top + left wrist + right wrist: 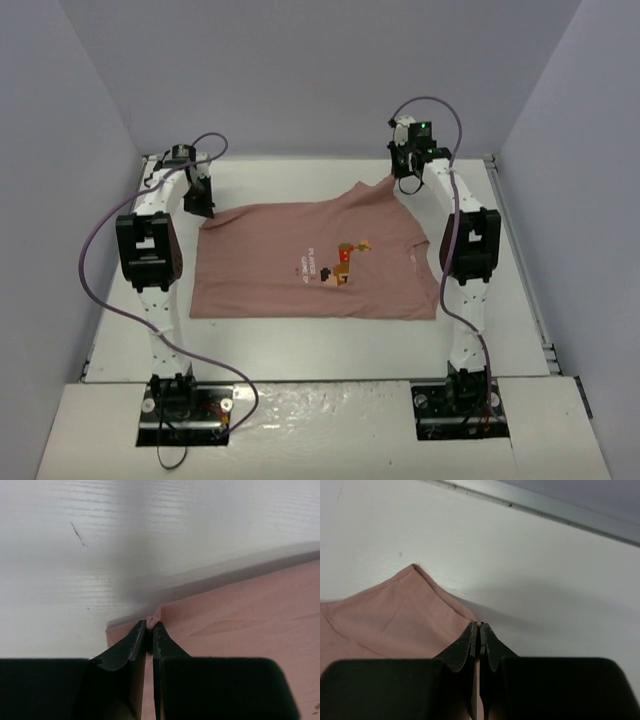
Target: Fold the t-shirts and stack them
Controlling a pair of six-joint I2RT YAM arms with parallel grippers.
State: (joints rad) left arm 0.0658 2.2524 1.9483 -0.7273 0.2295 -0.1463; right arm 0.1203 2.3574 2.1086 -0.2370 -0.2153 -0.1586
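Note:
A dusty-pink t-shirt [300,260] lies spread on the white table, its small pixel-figure print [345,262] facing up. My left gripper [200,205] sits at the shirt's far left corner, shut on a small pinch of pink cloth [151,621]. At the far right, my right gripper [403,178] is shut on the edge of the shirt [395,620], and that corner is pulled up into a point toward it [372,190]. In the right wrist view the jaws [479,626] meet on a thin sliver of fabric.
The white table [300,180] is bounded by grey walls at the back and both sides. A metal rail [560,511] runs along the table's far edge. Both arm bases [185,400] stand at the near edge.

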